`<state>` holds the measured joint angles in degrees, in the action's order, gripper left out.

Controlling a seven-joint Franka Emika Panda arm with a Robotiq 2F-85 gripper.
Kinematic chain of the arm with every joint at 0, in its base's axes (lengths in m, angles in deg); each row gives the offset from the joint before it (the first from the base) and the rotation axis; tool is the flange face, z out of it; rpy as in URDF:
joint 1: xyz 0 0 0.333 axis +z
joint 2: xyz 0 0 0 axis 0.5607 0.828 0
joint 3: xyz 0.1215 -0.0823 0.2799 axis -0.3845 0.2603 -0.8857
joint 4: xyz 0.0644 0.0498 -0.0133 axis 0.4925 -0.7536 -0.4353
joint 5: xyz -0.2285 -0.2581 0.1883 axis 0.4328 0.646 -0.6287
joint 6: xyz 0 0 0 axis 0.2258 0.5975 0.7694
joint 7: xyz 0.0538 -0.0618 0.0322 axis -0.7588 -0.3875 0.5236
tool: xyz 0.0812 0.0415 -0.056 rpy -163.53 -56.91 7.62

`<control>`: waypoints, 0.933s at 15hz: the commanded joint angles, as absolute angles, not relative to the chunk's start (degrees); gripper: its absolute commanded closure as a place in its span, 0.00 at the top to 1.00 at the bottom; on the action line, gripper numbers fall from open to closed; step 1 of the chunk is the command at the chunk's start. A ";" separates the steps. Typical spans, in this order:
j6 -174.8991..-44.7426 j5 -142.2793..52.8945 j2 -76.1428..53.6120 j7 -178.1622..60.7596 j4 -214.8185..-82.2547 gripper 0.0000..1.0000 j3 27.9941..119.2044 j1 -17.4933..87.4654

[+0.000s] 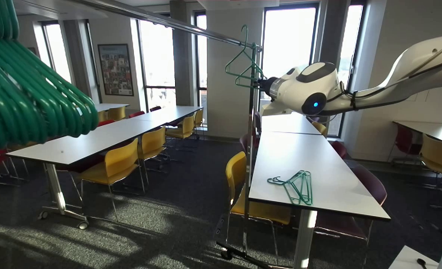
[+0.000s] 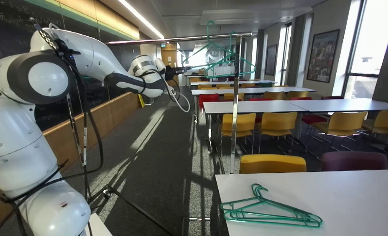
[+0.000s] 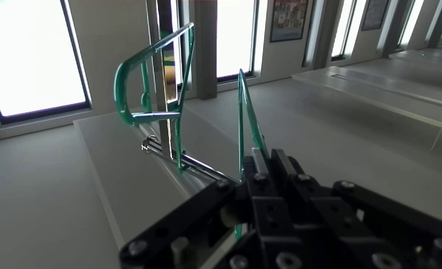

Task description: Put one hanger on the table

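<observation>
Teal-green, glossy triangular clothes hanger: I am pinching it at a lower corner with the black two-fingered pincer. Its hook is standing above the chrome-coloured metal rail in both exterior views. A second thin green hanger is hanging from that rail, just beside it. Overlapping green hangers are lying below on the long white rectangular worktop, near its edge. Bunched green hangers are crowding an exterior view's left side.

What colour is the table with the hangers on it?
White top, dark edge; the table shows best in an exterior view.
</observation>
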<state>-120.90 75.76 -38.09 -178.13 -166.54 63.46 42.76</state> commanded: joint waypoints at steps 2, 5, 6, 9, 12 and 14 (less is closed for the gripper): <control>-121.72 73.84 -44.73 -173.67 -172.81 0.02 64.04 43.32; -121.15 70.96 -47.57 -170.93 -175.67 0.02 64.68 43.32; -121.00 69.87 -48.46 -170.04 -176.49 0.02 64.90 43.37; -121.08 66.39 -50.64 -167.88 -178.51 0.02 65.67 43.62; -121.40 63.21 -52.38 -166.17 -180.13 0.02 66.15 43.86; -121.53 61.16 -53.41 -165.11 -181.07 0.02 66.31 43.94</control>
